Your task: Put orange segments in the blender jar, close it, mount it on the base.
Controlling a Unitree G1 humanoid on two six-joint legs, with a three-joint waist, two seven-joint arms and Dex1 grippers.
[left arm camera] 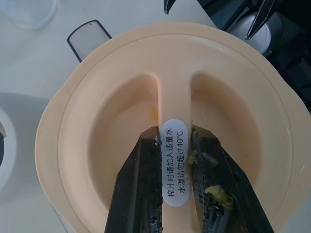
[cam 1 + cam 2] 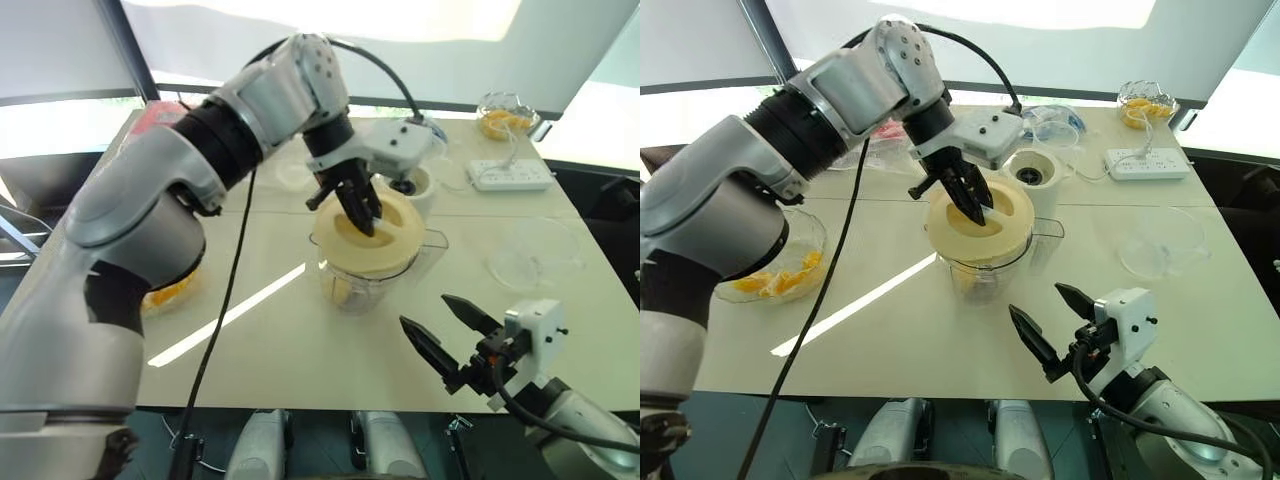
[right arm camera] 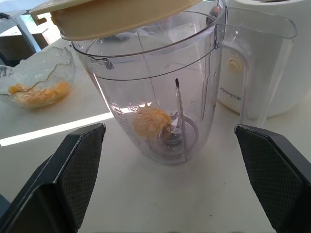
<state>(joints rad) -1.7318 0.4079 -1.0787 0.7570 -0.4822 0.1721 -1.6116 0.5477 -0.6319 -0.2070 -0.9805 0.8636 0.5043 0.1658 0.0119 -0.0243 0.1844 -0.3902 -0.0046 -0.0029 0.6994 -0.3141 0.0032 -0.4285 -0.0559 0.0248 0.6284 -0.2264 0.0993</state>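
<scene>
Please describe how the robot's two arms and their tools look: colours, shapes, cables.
Both arms have silver-grey shells with black joints. A black cable runs along each arm. Each wrist carries a white boxy housing. The left tool and right tool each have two black tapered fingers with textured pads.

The cream lid hides the blender jar's mouth; the left arm covers most of the segment bowl.

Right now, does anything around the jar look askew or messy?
Yes. The lid sits tilted over the blender jar, not seated, with the left gripper shut on its ridge. Fruit pulp clings to its fingers.
</scene>
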